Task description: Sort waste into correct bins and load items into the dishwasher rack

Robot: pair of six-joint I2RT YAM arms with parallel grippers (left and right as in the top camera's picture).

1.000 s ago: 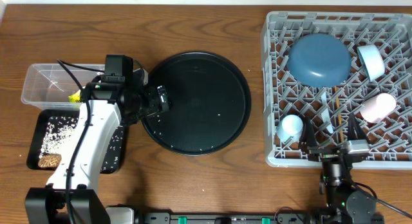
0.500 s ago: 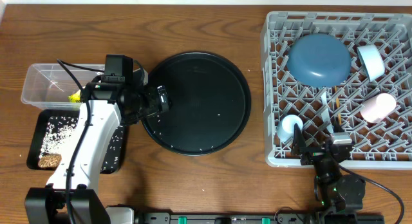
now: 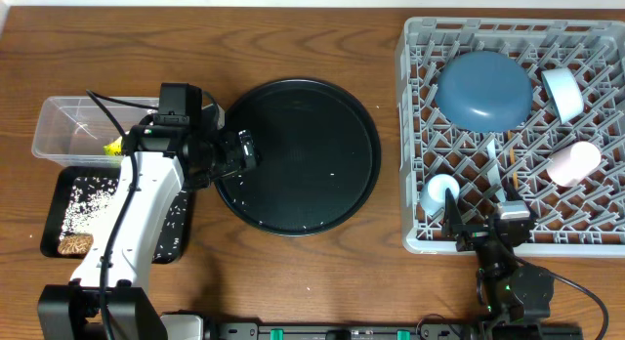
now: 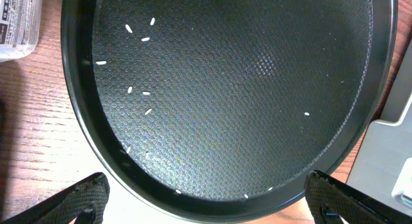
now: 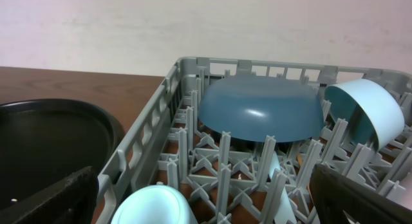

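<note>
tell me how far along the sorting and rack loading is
Done: dark blue bowl, pink cup, light blue cup in the dishwasher rack; brown food lump in the shallow black tray. In hand: nothing; left gripper and right gripper open. Left: loose rice grains on the round black tray.

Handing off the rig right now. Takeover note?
Left end effector: open, empty, over the round tray's left edge.
Right end effector: open, empty, at the rack's front edge.
In rack: blue cup, pink cup, bowl, spoon, chopstick.
Tub: wrapper. Black bin: rice, brown lump.
To do: a few grains on the round tray. Foil and paper not in view; check.
</note>
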